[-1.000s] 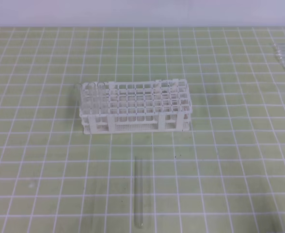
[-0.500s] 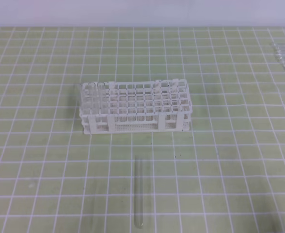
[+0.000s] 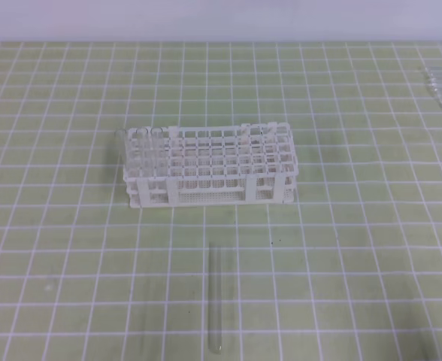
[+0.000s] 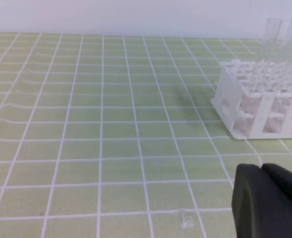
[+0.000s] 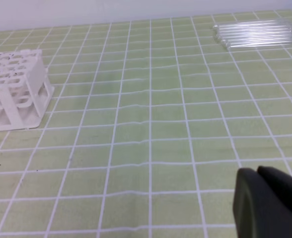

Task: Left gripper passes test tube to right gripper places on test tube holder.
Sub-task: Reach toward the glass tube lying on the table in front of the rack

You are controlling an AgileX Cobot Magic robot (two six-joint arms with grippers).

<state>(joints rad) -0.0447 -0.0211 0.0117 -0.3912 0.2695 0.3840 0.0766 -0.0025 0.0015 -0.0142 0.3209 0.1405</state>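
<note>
Left claw point(image 4: 265, 171) pressed together and empty, low over the green grid desk point(image 4: 86, 124), the white rack point(image 4: 260, 106) ahead to its right with clear tubes standing at the near end. Right claw point(image 5: 265, 178) likewise pressed shut, holding nothing, the rack point(image 5: 14, 89) far off to its left and spare tubes point(image 5: 255, 33) lying ahead. The tube point(image 3: 216, 297) lies flat on the desk in front of the rack, outside both wrist views, untouched. Risk ahead: smooth round glass may roll or slip from a pinch that lands off-centre.
</note>
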